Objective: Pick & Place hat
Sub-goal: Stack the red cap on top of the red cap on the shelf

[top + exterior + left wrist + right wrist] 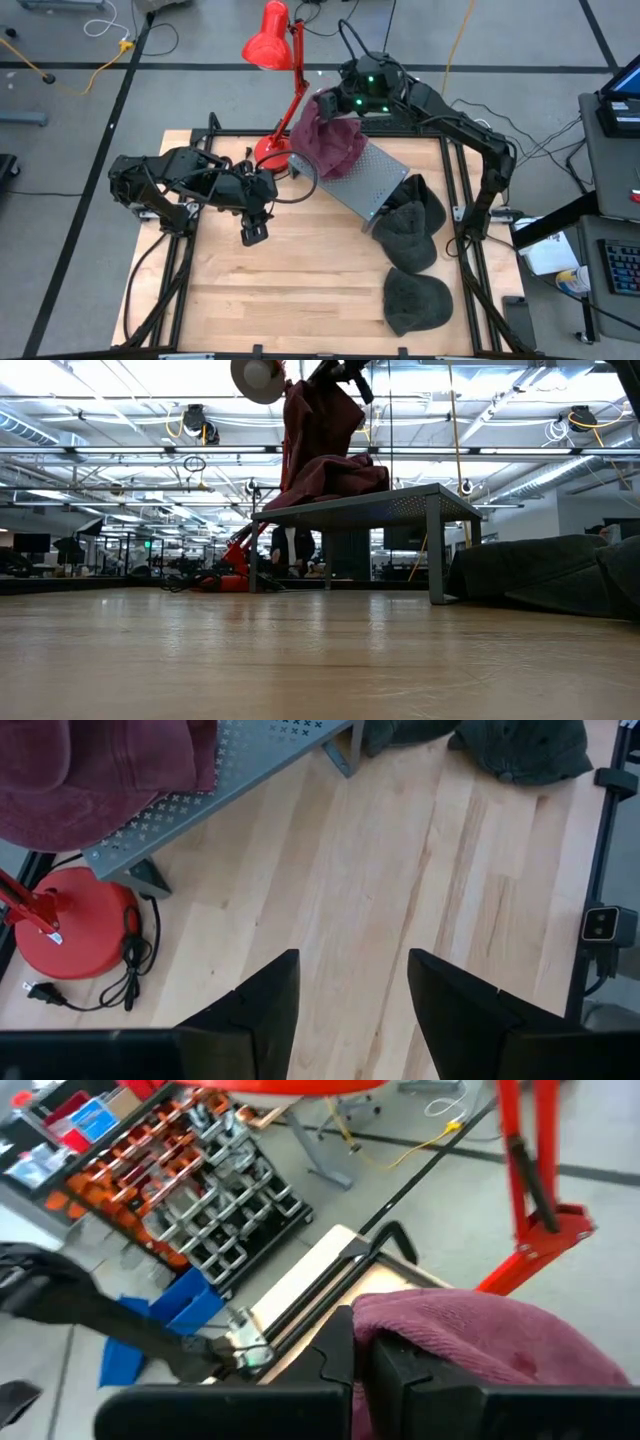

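Starting on your left: the left arm is held high over the pale butcher-block table (300, 280), its planks running in long light-wood strips inside a black frame. The left gripper (253, 234) hangs over bare wood, and your left wrist view shows its two dark, wedge-shaped fingers (255, 1010) standing apart with nothing between them.

Moving along, there's the red desk lamp (272, 60): glossy round base at the table's back edge, slim jointed stem, cone shade up top, black cord coiled beside the base.

Next comes the grey metal stand (372, 180), a flat perforated sheet on short legs, set at an angle across the table. The maroon hat (328, 138) is your task piece: soft, fuzzy fabric, crumpled and drooping, its lower folds resting on the stand's back end while the upper part is pulled up. The right gripper (335, 103) is pinched tight on that fabric at the top; the right wrist view shows the cloth bunched against its closed fingers.

To your right, dark grey caps (412, 235) lie in a loose row on the wood, the first tucked against the stand's end, the last (415, 300) near the front edge. They look like matte knit or felt.
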You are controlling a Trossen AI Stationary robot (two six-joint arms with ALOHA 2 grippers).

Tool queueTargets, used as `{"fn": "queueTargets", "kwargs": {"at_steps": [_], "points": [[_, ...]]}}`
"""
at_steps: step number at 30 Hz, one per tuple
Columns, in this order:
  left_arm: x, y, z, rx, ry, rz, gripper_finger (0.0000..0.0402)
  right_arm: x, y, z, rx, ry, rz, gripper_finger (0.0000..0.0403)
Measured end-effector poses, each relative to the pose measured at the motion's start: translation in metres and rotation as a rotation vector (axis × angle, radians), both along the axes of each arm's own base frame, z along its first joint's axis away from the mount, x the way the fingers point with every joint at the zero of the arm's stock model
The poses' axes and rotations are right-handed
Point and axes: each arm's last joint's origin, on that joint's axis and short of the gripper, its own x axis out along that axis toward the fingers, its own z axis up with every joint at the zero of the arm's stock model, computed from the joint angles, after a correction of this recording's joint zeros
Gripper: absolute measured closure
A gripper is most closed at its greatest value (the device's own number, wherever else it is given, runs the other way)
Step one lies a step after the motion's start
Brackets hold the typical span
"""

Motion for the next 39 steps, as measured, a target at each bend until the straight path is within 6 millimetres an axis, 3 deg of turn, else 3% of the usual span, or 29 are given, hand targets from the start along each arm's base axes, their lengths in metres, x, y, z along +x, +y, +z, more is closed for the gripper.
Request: {"fn": "queueTargets", "kwargs": {"at_steps": [13,27,39], "points": [[0.0,0.0,0.0,-0.001,0.0,0.0,0.0225,0.011,-0.009,-0.035,0.028,0.024,0.037,0.0403],[0.0,0.0,0.0,-0.006,-0.002,0.004,0.0242,0.009,-0.007,-0.042,-0.018,0.108,0.097,0.0403],[0.002,0.0,0.001,-0.015,-0.02,0.015,0.022,-0.014,-0.012,-0.04,-0.059,0.248,0.029,0.0403]]}}
